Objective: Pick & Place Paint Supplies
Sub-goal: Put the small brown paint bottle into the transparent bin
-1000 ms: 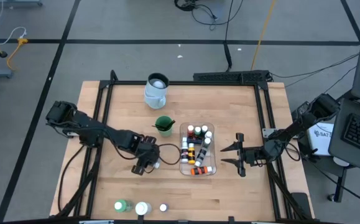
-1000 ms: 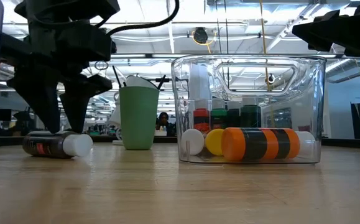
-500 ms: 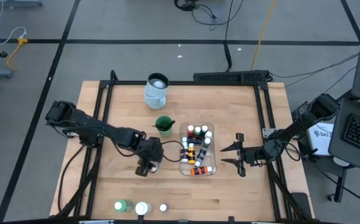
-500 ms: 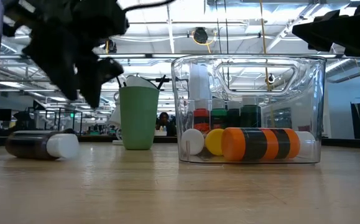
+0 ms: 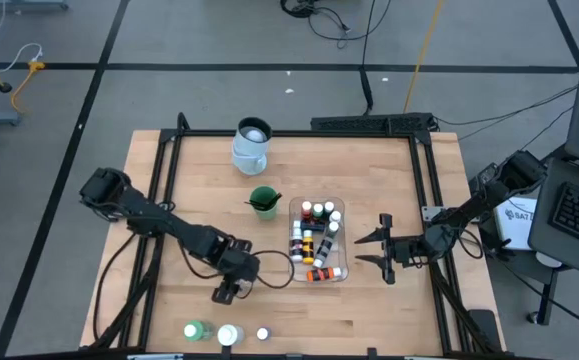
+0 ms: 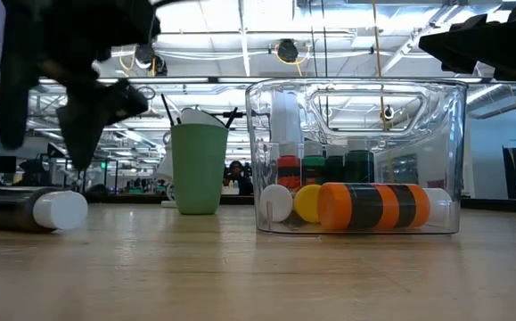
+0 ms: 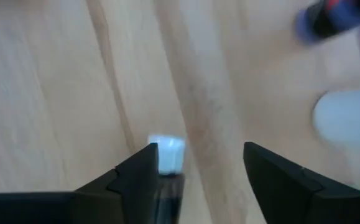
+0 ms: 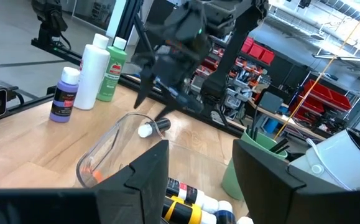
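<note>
Pale butcher-block wood fills the high view, and on it my left gripper (image 5: pixel 227 290) hovers over the small dark white-capped paint bottle lying on its side (image 5: pixel 235 289), near the clear rectangular plastic tub (image 5: pixel 340 208) already holding a batch of bottles. My right gripper (image 5: pixel 376 249) waits beyond the tub's far side, fingers spread and empty.

In the low view the bottle (image 6: pixel 31 209) lies flat on the table with its cap toward the tub (image 6: pixel 356 98), and my left fingers (image 6: pixel 79 116) hang above it without touching.

In the left wrist view my jaws stand apart, and the white cap (image 7: pixel 166 153) sits tight against one finger (image 7: pixel 139 171), not centred. To do this well, I judge I should shift sideways until the bottle lies midway, drop low, and close across the body, not the cap.

In the right wrist view the bottle (image 8: pixel 154 127) lies just past the tub's rim (image 8: pixel 102 152).
</note>
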Robot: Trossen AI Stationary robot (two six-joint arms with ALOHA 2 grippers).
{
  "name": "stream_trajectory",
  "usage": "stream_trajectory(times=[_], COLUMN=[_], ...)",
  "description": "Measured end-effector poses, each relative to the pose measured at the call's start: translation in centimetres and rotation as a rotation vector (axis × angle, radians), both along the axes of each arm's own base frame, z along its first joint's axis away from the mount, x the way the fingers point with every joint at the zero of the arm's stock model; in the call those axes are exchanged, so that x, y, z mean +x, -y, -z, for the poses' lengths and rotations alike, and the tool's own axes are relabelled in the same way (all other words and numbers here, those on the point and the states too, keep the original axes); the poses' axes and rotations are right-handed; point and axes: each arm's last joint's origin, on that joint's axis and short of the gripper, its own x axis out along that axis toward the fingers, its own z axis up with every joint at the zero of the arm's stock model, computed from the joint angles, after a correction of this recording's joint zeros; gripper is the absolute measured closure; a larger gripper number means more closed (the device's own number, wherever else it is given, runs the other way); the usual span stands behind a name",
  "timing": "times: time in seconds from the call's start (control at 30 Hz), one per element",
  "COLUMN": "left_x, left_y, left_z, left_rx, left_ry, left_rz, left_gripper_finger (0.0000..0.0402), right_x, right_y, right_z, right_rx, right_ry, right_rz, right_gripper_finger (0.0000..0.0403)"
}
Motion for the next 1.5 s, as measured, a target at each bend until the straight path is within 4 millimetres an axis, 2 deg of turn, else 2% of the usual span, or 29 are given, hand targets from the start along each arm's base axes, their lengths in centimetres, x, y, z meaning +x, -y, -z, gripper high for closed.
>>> stream_trajectory(times=[0.23, 0.43, 0.53, 0.63, 0.87, 1.03, 1.13, 1.27, 1.33, 1.5], left_x=[0.7, 1.3, 1.6, 1.7, 2.1, 2.4, 3.3, 4.5, 5.1, 6.7], left_y=[-0.9, -2.3, -2.7, -3.0, -4.0, -4.5, -4.4, -4.1, -3.9, -3.8], left_z=[2.8, 4.0, 4.4, 4.4, 4.4, 4.1, 3.0, 0.4, -1.4, -7.5], left_rx=[0.084, 0.101, 0.105, 0.103, 0.065, 0.045, 0.044, 0.042, 0.052, 0.132], left_ry=[-0.103, -0.150, -0.160, -0.159, -0.160, -0.132, -0.061, 0.031, 0.089, 0.326], left_rz=[-0.005, -0.035, -0.048, -0.060, -0.067, -0.072, -0.052, -0.007, 0.015, 0.006], left_gripper_finger=[0.0110, 0.0100, 0.0118, 0.0153, 0.0277, 0.0277, 0.0277, 0.0277, 0.0277, 0.0277], right_x=[0.0, 0.0, 0.0, 0.0, 0.0, 0.0, 0.0, 0.0, 0.0, 0.0], right_y=[0.0, 0.0, 0.0, 0.0, 0.0, 0.0, 0.0, 0.0, 0.0, 0.0], right_z=[0.0, 0.0, 0.0, 0.1, 0.1, 0.0, 0.1, 0.1, 0.1, 0.1], right_rx=[0.001, 0.000, -0.002, -0.004, -0.004, -0.004, -0.004, -0.005, -0.006, -0.006], right_ry=[0.002, 0.000, -0.002, -0.005, -0.004, -0.004, -0.004, -0.005, -0.004, -0.007], right_rz=[0.000, 0.000, 0.000, 0.000, 0.000, 0.000, 0.000, 0.000, 0.000, 0.000], right_gripper_finger=[0.0234, 0.0234, 0.0234, 0.0234, 0.0234, 0.0234, 0.0234, 0.0234, 0.0234, 0.0234])
